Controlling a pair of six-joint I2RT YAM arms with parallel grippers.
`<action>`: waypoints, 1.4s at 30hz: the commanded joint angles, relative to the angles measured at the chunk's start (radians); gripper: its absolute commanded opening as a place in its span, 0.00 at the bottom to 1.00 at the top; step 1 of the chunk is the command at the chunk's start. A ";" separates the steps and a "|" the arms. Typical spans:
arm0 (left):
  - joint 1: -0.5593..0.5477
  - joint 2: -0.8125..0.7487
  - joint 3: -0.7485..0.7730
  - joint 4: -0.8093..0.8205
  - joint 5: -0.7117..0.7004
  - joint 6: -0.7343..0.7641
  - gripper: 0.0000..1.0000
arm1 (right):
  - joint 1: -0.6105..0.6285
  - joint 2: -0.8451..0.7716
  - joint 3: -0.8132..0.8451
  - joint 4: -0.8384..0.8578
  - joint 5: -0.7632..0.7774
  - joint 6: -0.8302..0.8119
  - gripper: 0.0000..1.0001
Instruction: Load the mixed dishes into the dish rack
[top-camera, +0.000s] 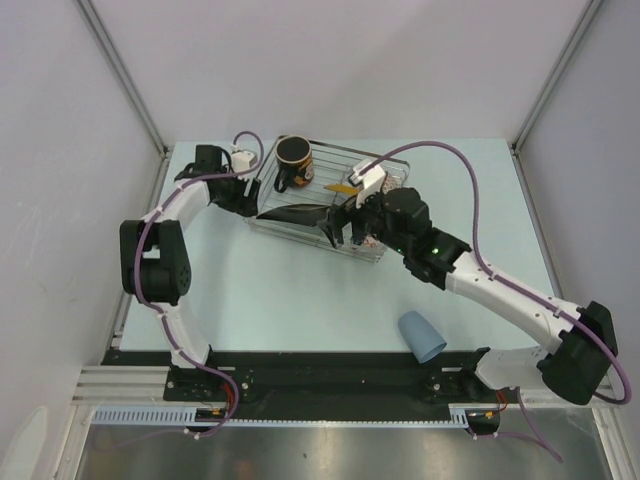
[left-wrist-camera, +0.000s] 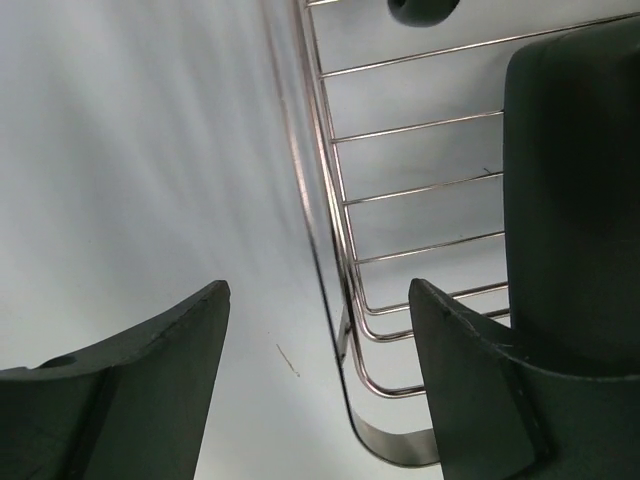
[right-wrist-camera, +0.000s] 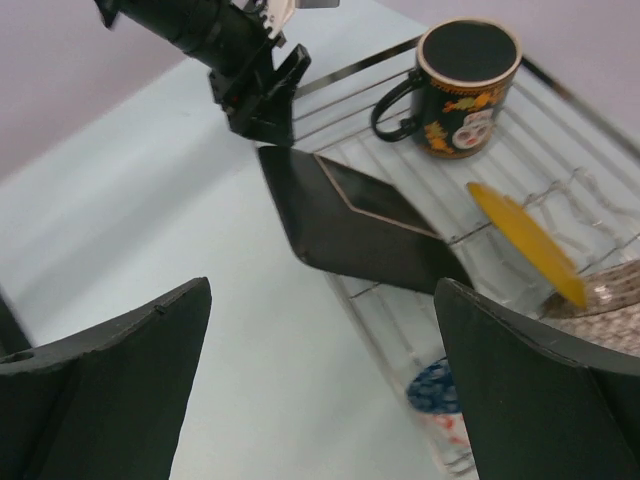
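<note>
Now we're on the plate-seating step. The dark square plate (right-wrist-camera: 350, 225) is only half in the silver wire dish rack (left-wrist-camera: 330, 230), propped aslant across its near-left rim with one corner jutting out over the pale worktop (top-camera: 300, 300). That corner points straight at the left gripper (right-wrist-camera: 262, 120), whose jaws stand apart just beside it, gripping nothing I can see. The plate's long axis runs corner to corner, from the left arm's side into the rack. The right gripper (top-camera: 340, 228) hovers over the inboard end, jaws released wide. Next call, I'd say, is to take that outboard corner and tip the plate into the slot ridges, clear of the dark skull-printed mug (right-wrist-camera: 465, 85). The light-blue handleless cup (top-camera: 422, 335) lies by the right arm, not yet loaded.
</note>
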 joint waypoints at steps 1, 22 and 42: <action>-0.055 -0.087 -0.074 -0.096 -0.004 0.111 0.77 | 0.109 0.075 0.070 0.022 0.189 -0.311 1.00; -0.196 -0.326 -0.244 -0.209 0.100 0.119 0.74 | 0.279 0.182 0.113 -0.109 0.266 -0.661 0.99; -0.186 -0.337 -0.172 -0.212 0.027 0.122 0.74 | 0.219 0.331 0.135 -0.044 0.280 -0.697 0.83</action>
